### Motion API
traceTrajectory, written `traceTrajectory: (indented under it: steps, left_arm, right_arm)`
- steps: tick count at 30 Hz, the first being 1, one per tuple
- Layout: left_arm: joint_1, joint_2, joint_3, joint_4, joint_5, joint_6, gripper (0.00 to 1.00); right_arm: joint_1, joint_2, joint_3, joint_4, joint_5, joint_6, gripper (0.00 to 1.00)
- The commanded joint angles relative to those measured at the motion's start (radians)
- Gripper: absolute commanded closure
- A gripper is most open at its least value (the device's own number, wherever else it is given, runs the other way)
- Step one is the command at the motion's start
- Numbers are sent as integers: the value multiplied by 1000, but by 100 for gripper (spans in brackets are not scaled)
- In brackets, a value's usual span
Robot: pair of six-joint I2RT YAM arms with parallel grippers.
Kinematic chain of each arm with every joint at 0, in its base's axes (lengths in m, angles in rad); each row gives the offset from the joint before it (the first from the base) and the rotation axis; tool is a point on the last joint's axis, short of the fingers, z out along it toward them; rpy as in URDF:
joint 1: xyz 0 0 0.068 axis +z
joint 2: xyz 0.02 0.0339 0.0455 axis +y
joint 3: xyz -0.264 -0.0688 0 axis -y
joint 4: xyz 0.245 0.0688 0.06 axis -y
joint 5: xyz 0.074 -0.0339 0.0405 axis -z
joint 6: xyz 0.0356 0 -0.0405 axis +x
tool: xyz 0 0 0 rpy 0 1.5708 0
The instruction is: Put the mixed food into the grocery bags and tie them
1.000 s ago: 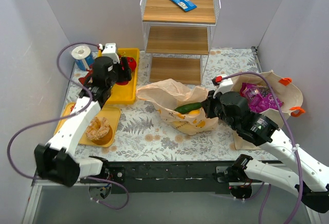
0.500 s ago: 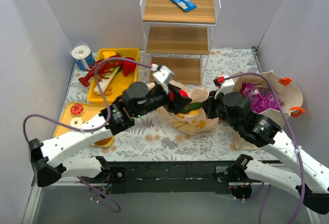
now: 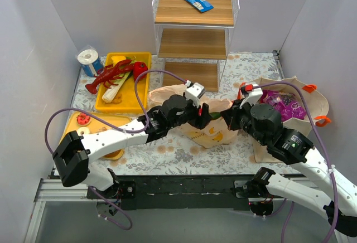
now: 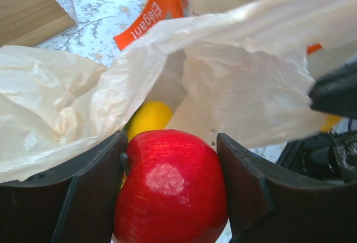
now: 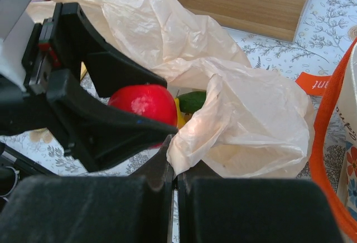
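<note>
Gripping a red apple point(image 5: 144, 102) between left gripper point(image 4: 170, 159) fingers, peach plastic bag point(image 5: 251, 131) open just beyond, cucumber point(image 5: 192, 101) inside beside the apple, right gripper point(image 5: 174, 170) pressed together on the bag's near edge

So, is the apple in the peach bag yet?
Not in yet: the left gripper holds the apple at the mouth of the bag, which the right gripper pinches open.

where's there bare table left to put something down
Bare cloth at the back right between shelf rack and tote; the front strip below the peach bag; the rack's lower two boards. Crowded: both yellow trays, and the bag mouth where both arms' jaws meet.
</note>
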Motion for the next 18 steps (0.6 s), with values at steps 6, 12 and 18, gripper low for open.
traceTrajectory:
  steps: [6,12,18]
  left_arm:
    - [100,44,63,153,34,-57,91]
    - [106,109,85,190,81,-87,91]
    - [106,155,17,190,126,-112,87]
  right_arm:
    - [-2,-15,-6,-10,0,15,99]
    - [-2,-15,-20,-5,-5,22,99]
    - [-2,-15,-17,-14,4,22,99]
